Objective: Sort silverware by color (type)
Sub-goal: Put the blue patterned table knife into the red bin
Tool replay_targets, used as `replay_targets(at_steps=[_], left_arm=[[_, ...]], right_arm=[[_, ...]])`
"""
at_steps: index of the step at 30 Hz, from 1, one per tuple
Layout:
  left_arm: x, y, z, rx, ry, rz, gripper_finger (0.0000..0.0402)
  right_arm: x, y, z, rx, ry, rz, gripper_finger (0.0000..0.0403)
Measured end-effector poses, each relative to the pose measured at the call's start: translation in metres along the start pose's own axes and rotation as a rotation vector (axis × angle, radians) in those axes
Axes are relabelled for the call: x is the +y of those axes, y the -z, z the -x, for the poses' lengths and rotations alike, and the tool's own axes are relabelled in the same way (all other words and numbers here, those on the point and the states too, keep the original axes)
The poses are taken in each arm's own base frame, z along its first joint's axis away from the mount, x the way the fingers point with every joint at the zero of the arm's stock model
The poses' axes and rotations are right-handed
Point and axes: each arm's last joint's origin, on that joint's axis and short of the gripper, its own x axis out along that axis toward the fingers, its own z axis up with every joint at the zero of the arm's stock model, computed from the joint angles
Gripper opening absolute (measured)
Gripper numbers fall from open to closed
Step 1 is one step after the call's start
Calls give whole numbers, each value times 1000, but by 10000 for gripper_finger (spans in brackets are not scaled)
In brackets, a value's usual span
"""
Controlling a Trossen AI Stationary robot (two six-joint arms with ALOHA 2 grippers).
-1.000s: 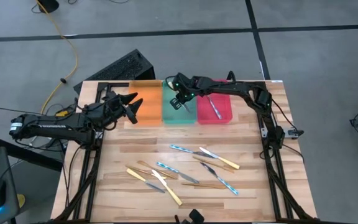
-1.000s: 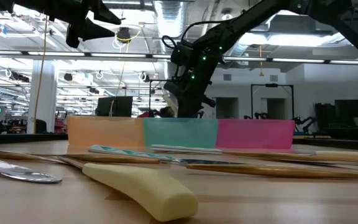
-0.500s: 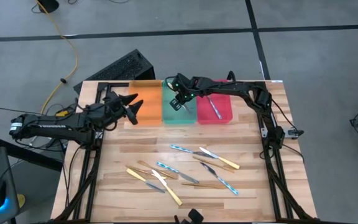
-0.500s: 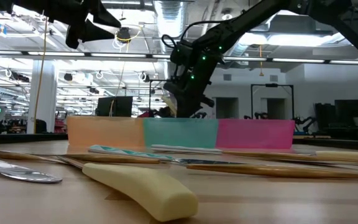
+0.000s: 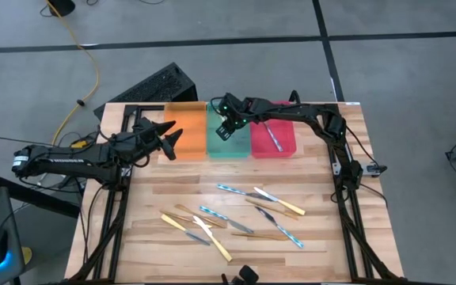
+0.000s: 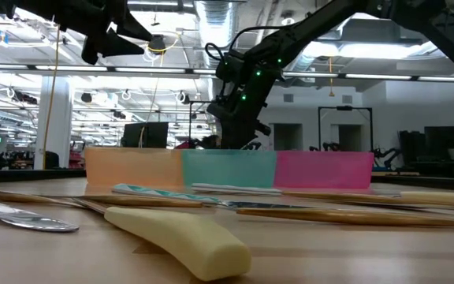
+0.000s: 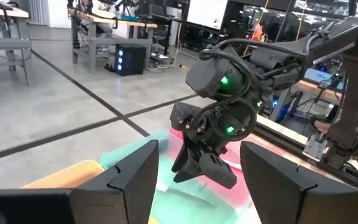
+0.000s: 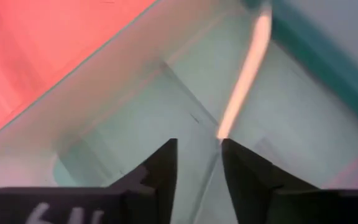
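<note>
No readable text, label, brand, number or sign showing in any view, only blurred pale marks appearing on the dark body at the edge of the right wrist view, too indistinct to be read

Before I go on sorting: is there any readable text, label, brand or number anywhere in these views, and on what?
No text can be read in full.
Right wrist view: white marks at the picture's bottom edge, on the right gripper's own body, cut off, unreadable.
Trays, orange tray, green tray, red tray: no labels.
Silverware on the table: no markings visible.
Room behind: any signs too small to read.
</note>
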Motion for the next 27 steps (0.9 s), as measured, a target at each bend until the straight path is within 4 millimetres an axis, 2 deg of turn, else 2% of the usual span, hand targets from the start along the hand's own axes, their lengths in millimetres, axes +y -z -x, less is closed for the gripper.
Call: replay_targets(at_steps=[3,6,10,14,20,24,27], left_arm=[[0,3,0,29,17,-31,208],[-1,5,0,69,88,-76,208],[-4,9,1,143,194,-107,208],[-8,12,3,206,367,-116,208],[-18,24,2,346,581,-123,208],[-25,44,4,510,611,-173,208],[-30,56,6,605,621,-196,208]], right_arm=[[0,-1,2,-8,-3,12,188],[1,-7,19,-39,-21,26,199],[-1,-19,66,-119,-58,43,199],[-1,-24,125,-206,-88,73,193],[0,-16,211,-330,-134,93,187],[2,-5,250,-374,-162,108,186],[4,4,271,-391,-180,121,186]])
